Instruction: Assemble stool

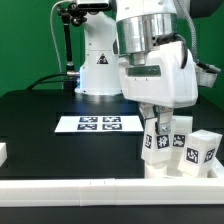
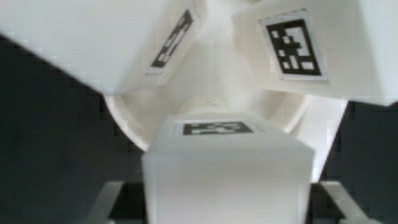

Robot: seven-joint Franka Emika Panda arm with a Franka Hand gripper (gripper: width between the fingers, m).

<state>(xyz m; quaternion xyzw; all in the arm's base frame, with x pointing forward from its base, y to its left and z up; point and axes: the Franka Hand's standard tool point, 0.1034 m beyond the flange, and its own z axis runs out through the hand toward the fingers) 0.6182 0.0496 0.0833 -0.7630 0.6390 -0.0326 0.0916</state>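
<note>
My gripper [image 1: 157, 124] is shut on a white leg block [image 1: 156, 150] and holds it upright, its lower end down at the round white seat [image 1: 190, 170] at the exterior view's right. In the wrist view that leg block [image 2: 222, 170] fills the space between my fingers [image 2: 121, 198], with its marker tag [image 2: 217, 127] on a side face and the seat's curved rim [image 2: 134, 115] beyond it. Two more tagged leg blocks [image 1: 181, 146] [image 1: 205, 150] stand on the seat beside the held one. They also appear in the wrist view as leg blocks [image 2: 169, 45] [image 2: 294, 45].
The marker board [image 1: 99, 124] lies flat in the middle of the black table. A long white rail [image 1: 80, 190] runs along the table's front edge. A small white part [image 1: 3, 152] sits at the exterior view's left edge. The arm's base [image 1: 100, 70] stands at the back.
</note>
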